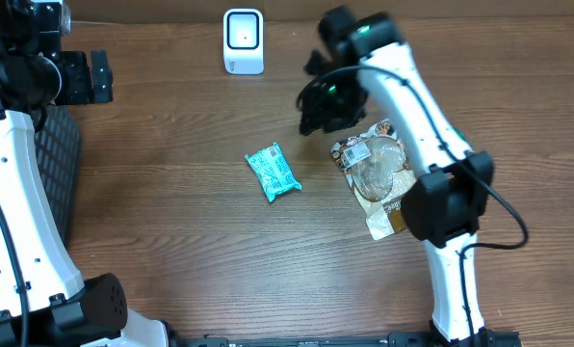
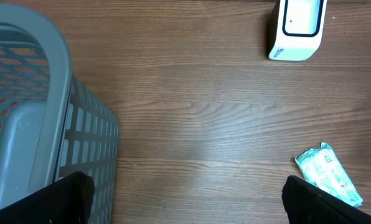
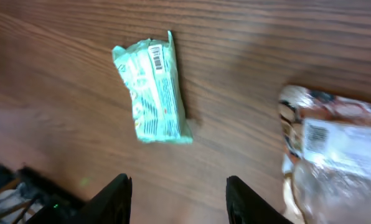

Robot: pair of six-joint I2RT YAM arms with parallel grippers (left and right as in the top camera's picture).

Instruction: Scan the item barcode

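Observation:
Two wrapped items lie on the wooden table. A teal packet (image 1: 273,173) (image 3: 153,93) (image 2: 329,175) shows a barcode near its upper end. A clear and brown packet (image 1: 376,172) (image 3: 335,155) carries a white barcode label. The white scanner (image 1: 243,40) (image 2: 297,28) stands upright at the back edge. My right gripper (image 1: 318,108) (image 3: 178,182) hovers above the table between the two packets, open, nothing between its fingers. My left gripper (image 1: 92,77) (image 2: 187,185) is at the far left, wide open and empty, over bare wood beside the basket.
A grey slatted basket (image 1: 61,159) (image 2: 45,124) sits at the left edge under the left arm. The right arm's white links cross over part of the clear and brown packet in the overhead view.

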